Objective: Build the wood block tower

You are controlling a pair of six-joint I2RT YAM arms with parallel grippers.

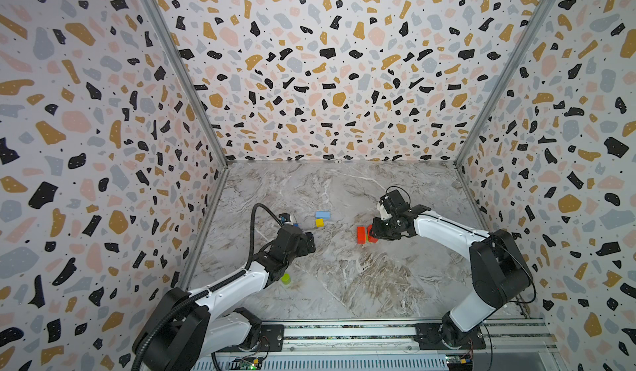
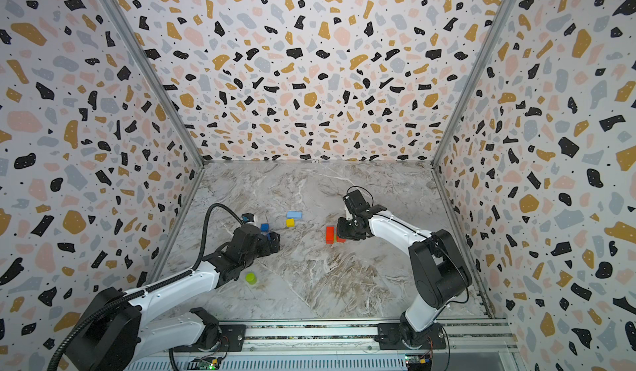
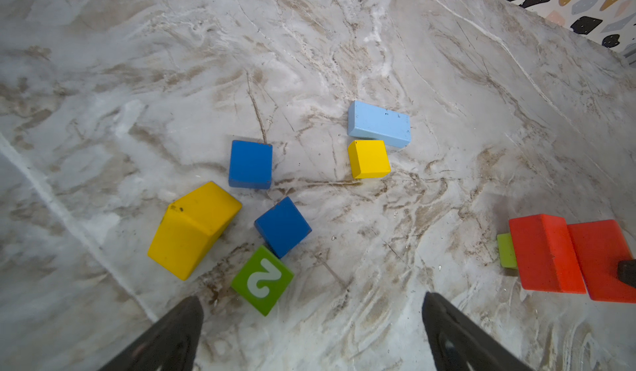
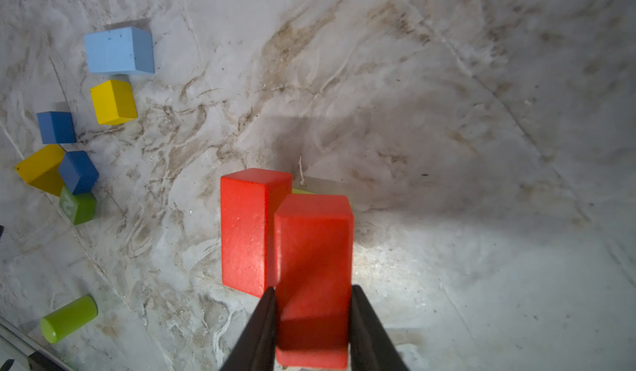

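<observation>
Stage: early, judged. No tower stands anywhere on the counter (image 3: 447, 76), and at most its foot is being laid.
Lying red bar (image 4: 246, 231): resting on the lime flat block, and the reference for every place below.
Right tool (image 4: 314, 292): pinching a second red bar (image 4: 313, 242) by its long sides. That bar is just beside the lying red bar and overlaps its edge in the right wrist view. Whether it rests on something or hangs free cannot be told.
Lime flat block (image 3: 506, 251): peeks out from under the long sides of the lying red bar, touching it. Whether it sits under the held bar cannot be told.
Left tool (image 3: 311, 300): spread wide and empty, above the loose wood blocks.
Loose wood blocks: well apart from the lying red bar, on the left arm's side. They are a green cube (image 3: 262, 279), two blue cubes (image 3: 250, 164) (image 3: 283, 226), a yellow bar (image 3: 192, 230), a yellow cube (image 3: 369, 159) and a light blue bar (image 3: 378, 123). All lie singly on the counter, none stacked.
Lime cylinder (image 4: 69, 317): upright on its end, well apart from the lying red bar and close by the left arm.
Left to do: nearly all the stacking, judged. Seven pieces are untouched, and the red and lime ones are not yet a column.
Writing: a white "2" on the green cube. No other letters, brands or labels can be read.
</observation>
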